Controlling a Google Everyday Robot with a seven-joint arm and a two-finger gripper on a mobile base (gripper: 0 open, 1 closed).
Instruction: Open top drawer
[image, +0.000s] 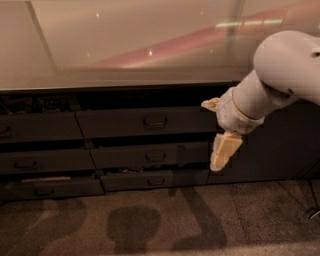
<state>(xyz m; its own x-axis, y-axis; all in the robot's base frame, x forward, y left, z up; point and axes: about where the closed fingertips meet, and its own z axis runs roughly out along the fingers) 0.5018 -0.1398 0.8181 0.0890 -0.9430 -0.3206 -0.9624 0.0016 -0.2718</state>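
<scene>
My arm (280, 75) is bent at the bench's (125, 50) right edge, elbow high, wrist angled down and left. My tool (218, 127) hangs below the front edge, before the drawer fronts, spread wide and holding nothing. The top drawer (115, 122) sits under the middle of that edge. The tool is by its right end, well right of the handle (155, 121).

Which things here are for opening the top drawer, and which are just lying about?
For the job: wide dark grey top drawer; its small loop handle; cream gripper, jaws open, hanging right of that handle.
Just there: shorter grey drawers below; narrower grey drawers left; glossy beige countertop; brown carpet.
</scene>
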